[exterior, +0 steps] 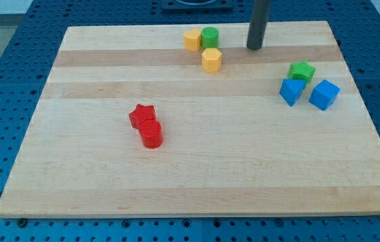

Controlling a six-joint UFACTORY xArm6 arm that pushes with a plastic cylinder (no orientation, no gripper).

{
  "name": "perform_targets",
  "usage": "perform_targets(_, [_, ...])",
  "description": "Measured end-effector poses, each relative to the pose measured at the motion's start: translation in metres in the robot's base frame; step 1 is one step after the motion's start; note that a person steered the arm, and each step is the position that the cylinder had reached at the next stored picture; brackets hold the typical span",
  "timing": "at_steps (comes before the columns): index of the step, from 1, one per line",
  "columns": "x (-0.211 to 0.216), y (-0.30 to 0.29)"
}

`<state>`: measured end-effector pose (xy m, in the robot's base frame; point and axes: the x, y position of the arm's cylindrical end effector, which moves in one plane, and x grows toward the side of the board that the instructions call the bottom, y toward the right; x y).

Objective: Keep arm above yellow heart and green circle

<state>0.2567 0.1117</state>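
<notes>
The yellow heart (192, 39) and the green circle (210, 37) sit side by side, touching, near the board's top edge. A yellow hexagon (211, 60) lies just below them. My tip (254, 48) rests on the board to the right of the green circle, about a block's width and a half away, level with the lower edge of the pair. It touches no block.
A green star (302, 70), a blue triangle (292, 91) and a blue cube (324, 94) cluster at the view's right. A red star (142, 115) and a red cylinder (151, 134) touch left of centre. The wooden board (196, 175) lies on a blue surface.
</notes>
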Motion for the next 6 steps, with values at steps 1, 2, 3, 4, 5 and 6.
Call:
perform_targets(1, [-0.028,-0.023])
perform_targets(2, [-0.052,-0.057])
perform_targets(3, [-0.059,-0.091])
perform_targets(4, [-0.057,-0.107])
perform_targets(5, [-0.054,-0.107])
perform_targets(6, [-0.047,-0.106])
